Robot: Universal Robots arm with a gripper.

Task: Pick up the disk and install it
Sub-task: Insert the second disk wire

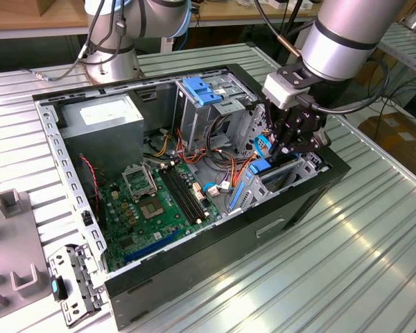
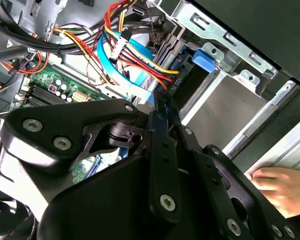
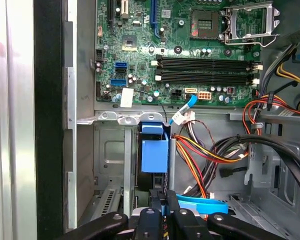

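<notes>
Disk (image 3: 154, 156) standing on edge in the drive bay at the front corner of the open computer case (image 1: 194, 291), blue side rail uppermost, dark body dropping away beneath it between the bay's grey sheet-metal walls. In the exterior view seen as a blue strip (image 1: 262, 170) at the case's end toward that view's right, just beside the motherboard (image 1: 159, 201).

Gripper (image 1: 281, 149) reaching down into the case directly over the bay. Black fingers (image 3: 174, 206) drawn close together in the first wrist view, only a narrow slit between them, tips right at the disk's near edge. Same pinch in the second wrist view (image 2: 160, 107), the blue cable showing beside the tips. Cannot tell whether the tips truly clamp the rail or merely rest against it.

Bundle of red, yellow and black cables (image 3: 200, 150) hanging just beside the bay, a flat blue ribbon cable (image 3: 205, 206) crossing under it near the fingers. Farther along the board, long black memory slots (image 3: 205, 64) and the open processor socket (image 3: 210, 22). Grey power supply (image 1: 100, 118) in the far corner toward the exterior view's left, well apart from the gripper. Blue latch (image 1: 202, 92) atop the metal cage between the two.

A person's hand (image 2: 285, 187) resting outside the case wall in the second wrist view. Case lying on a ribbed metal table (image 1: 333, 263), a loose metal bracket (image 1: 73, 284) beside it.
</notes>
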